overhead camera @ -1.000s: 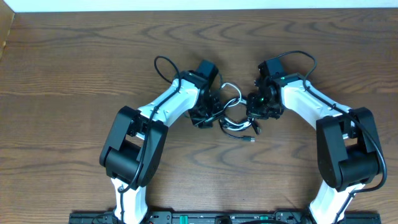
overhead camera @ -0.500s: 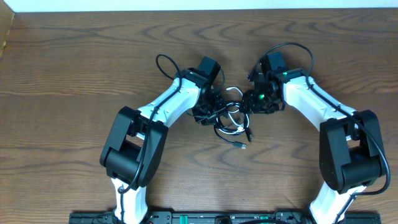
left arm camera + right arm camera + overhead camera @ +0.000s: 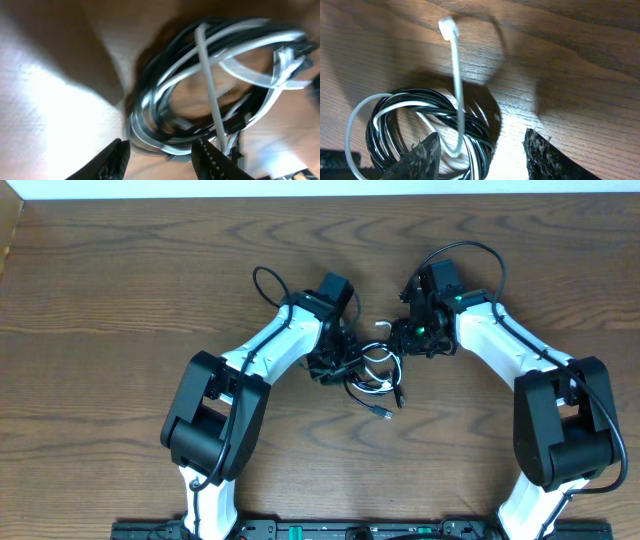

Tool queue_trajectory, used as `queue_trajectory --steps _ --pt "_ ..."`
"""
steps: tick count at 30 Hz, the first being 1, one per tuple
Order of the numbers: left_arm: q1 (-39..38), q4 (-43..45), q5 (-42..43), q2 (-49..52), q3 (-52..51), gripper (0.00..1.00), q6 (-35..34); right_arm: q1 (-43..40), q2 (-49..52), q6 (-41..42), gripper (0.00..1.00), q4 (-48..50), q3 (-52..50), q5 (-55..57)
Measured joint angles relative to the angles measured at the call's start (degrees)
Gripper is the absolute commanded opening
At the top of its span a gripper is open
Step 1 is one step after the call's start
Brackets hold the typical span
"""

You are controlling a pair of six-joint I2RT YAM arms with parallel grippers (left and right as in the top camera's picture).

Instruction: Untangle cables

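My right gripper [image 3: 482, 152] has let go, jaws wide; tangled coil of thin black-and-white cables [image 3: 375, 372] lies just left, close to left gripper [image 3: 159, 156].

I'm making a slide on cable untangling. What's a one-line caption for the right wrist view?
Open right pincer over a black-and-white cable coil, one white plug end sticking out.

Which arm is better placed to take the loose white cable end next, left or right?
Right. The right gripper is open, with the white cable running between its fingers and the plug end free. The left gripper is part open and holds nothing.
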Motion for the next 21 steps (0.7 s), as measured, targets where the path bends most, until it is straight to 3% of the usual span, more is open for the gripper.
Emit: queue_trajectory --steps 4,11,21 --pt "-0.4 -2.7 0.0 0.0 0.0 0.45 0.6 0.4 0.0 0.0 0.49 1.2 -2.1 0.3" --pt "-2.0 -0.1 -1.2 0.0 0.0 0.46 -0.1 2.6 0.0 -0.3 0.49 3.8 -3.7 1.1" --pt "-2.3 0.8 -6.4 0.0 -1.7 0.45 -5.6 4.0 0.0 -2.5 0.49 5.3 -3.7 3.4"
